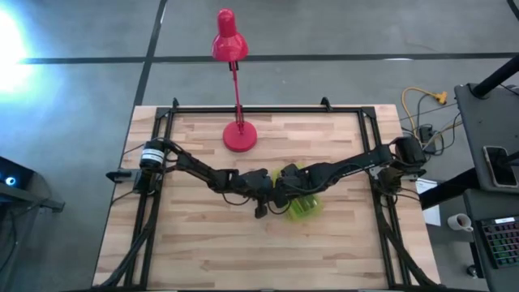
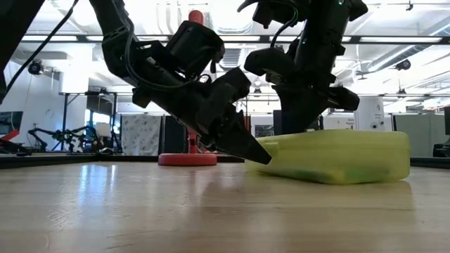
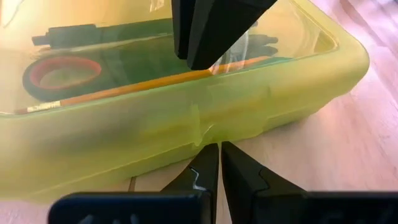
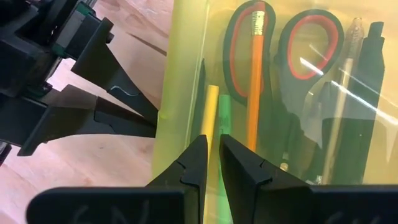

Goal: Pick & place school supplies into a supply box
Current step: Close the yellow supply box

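Lengthwise inside the closed supply box (image 4: 261,93) lie pencils; both pincers nearly shut, empty.

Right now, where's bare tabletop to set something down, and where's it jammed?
Free: the wide near strip of the table below both arms, and the far corners either side of the red lamp base. Crowded: centre, where the left gripper and right gripper meet at the closed supply box, supplies inside.
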Available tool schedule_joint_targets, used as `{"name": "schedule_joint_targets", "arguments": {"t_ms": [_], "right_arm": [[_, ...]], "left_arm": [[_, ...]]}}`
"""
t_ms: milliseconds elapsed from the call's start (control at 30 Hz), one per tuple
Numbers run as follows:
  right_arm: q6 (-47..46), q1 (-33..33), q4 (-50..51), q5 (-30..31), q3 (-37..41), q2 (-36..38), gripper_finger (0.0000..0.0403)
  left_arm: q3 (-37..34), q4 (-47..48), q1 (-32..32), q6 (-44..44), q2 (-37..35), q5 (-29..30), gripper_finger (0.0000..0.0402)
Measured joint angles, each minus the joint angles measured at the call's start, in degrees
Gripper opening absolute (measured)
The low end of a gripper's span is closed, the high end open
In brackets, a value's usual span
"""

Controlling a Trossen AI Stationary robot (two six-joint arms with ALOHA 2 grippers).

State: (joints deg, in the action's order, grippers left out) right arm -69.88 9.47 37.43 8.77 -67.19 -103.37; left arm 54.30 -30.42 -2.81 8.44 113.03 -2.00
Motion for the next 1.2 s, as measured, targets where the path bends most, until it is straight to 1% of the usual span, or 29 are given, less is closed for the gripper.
{"name": "schedule_joint_targets", "arguments": {"t_ms": [67,233,567,800,900,1033,1200], "right_arm": [[0.4,0.0,0.0,0.2,-0.1,0.0,0.0038],[0.9,0.1,1.5,1.5,-0.9,0.7,0.0038],[1.3,0.1,2.0,2.1,-0.7,1.1,0.0038],[1.1,0.1,2.0,2.3,-0.7,1.1,0.0038],[1.1,0.1,2.4,2.5,-0.6,1.1,0.0038],[1.2,0.1,3.1,2.4,-0.4,1.2,0.0038],[0.7,0.1,3.1,2.0,0.1,1.3,0.0038]], "left_arm": [[-0.3,0.3,0.0,-0.1,0.0,0.0,0.0006],[-0.6,4.5,-0.9,0.1,-1.4,0.5,0.0006],[-1.0,5.4,-4.0,1.0,-5.9,-0.3,0.0006],[-0.9,5.8,-3.5,1.0,-4.3,-0.4,0.0006],[-0.5,3.8,-3.1,1.0,-3.0,-0.5,0.0006],[0.8,3.5,-2.4,0.7,-1.3,-0.9,0.0006],[1.7,3.7,-2.3,-1.6,-0.9,-0.8,0.0006]]}}
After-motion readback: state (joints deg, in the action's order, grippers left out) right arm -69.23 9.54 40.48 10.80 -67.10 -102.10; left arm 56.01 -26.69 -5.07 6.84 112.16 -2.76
